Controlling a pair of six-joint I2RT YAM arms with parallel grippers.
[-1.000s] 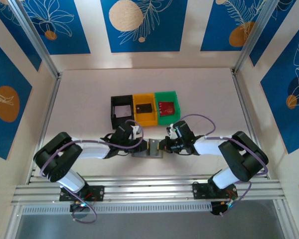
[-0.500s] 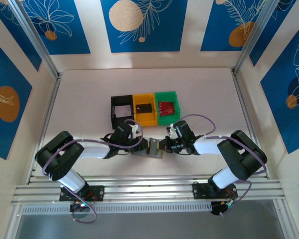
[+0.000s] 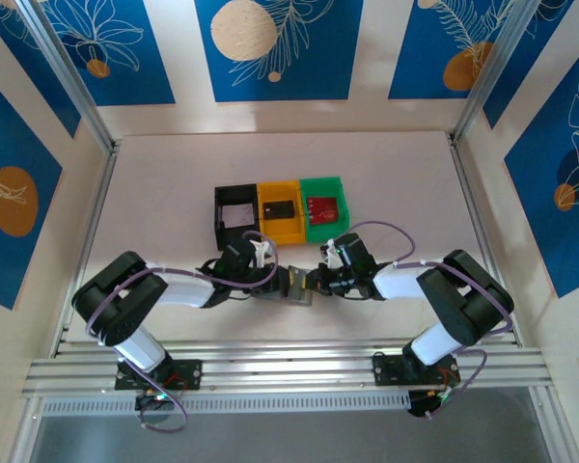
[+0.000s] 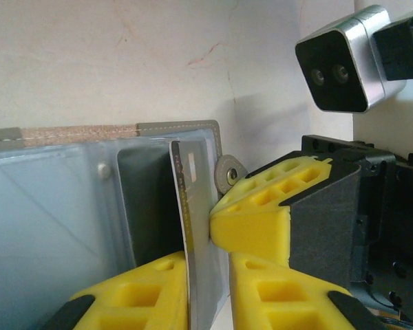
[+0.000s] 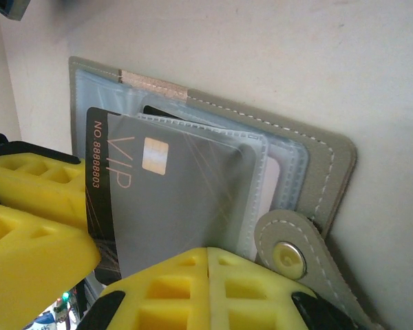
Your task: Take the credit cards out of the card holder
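Card holder (image 3: 292,285) is lying open on the table (image 3: 396,183), towards the arms' side, between the two grippers and just in front of a row of three bins. Its grey stitched cover is facing down and its pale blue-white sleeves are facing up. A snap tab (image 5: 289,253) is sticking out at one corner.

A dark grey card (image 5: 158,206), marked VIP and carrying a gold chip (image 5: 155,157), is sitting partly inside a translucent sleeve. Its printed edge is projecting beyond the sleeve towards the left gripper (image 4: 205,265). In the left wrist view this card is showing edge-on between the left gripper's yellow fingers (image 4: 143,297), which are standing narrowly apart. One finger is lying against the card and a grey sleeve layer is filling the rest of the gap. Whether the pair is pressing on the card cannot be told.

The right gripper (image 5: 207,258) is reaching in from the opposite side, its fingers pressed together with no gap. Their tips are touching the holder's sleeve edge just beside the snap tab; whether a layer is pinched between them cannot be told.

The black bin (image 3: 219,207), yellow bin (image 3: 280,232) and green bin (image 3: 325,232) are standing side by side behind the holder, holding a whitish, a dark and a red item respectively.
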